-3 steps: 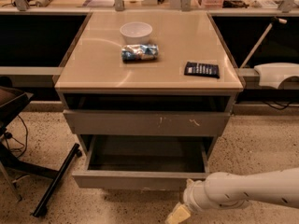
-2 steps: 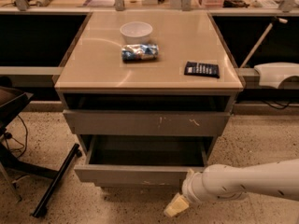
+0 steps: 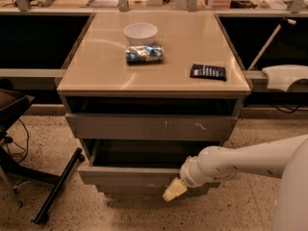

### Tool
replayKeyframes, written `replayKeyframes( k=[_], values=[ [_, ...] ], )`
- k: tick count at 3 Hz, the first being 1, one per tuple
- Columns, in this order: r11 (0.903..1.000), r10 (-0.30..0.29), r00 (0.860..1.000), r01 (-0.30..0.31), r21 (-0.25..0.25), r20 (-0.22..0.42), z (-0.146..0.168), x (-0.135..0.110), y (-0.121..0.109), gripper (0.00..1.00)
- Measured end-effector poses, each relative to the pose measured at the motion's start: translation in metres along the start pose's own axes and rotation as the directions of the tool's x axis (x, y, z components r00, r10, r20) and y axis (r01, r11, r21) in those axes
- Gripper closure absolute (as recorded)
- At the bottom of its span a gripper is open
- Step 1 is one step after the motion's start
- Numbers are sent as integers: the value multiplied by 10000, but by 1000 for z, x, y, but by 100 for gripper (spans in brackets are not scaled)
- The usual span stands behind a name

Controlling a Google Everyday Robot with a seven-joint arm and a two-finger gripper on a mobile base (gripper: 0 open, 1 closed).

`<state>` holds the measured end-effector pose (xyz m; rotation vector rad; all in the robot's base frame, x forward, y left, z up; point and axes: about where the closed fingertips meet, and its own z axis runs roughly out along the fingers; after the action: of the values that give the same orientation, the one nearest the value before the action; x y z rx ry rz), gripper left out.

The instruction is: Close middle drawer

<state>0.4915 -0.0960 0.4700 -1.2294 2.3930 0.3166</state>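
Observation:
The middle drawer (image 3: 124,175) is a wide grey drawer with a plain front. It stands partly pulled out under the table top, and its dark inside (image 3: 144,154) shows. My gripper (image 3: 174,190) is pale yellow, at the end of my white arm (image 3: 226,163). It sits against the lower right part of the drawer's front. The arm reaches in from the right. Above it is the grey drawer front with pale scratch marks (image 3: 154,127). Below it a narrower recessed front (image 3: 130,189) shows partly.
On the beige table top (image 3: 96,66) lie a white bowl (image 3: 140,33), a crumpled snack bag (image 3: 144,54) and a dark flat packet (image 3: 208,71). A black chair base and leg (image 3: 57,186) stand on the speckled floor at the left. A white object (image 3: 285,76) sits on the right.
My gripper has moved up and in against the drawer front. The middle drawer has slid a little way back into the table.

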Motion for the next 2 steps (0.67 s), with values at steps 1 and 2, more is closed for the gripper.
replayKeyframes(
  k=[1, 2],
  values=[
    [10000, -2, 10000, 2, 15, 32, 0, -2, -2, 0],
    [9991, -11, 9999, 7, 428, 114, -14, 4, 13, 0]
  ],
)
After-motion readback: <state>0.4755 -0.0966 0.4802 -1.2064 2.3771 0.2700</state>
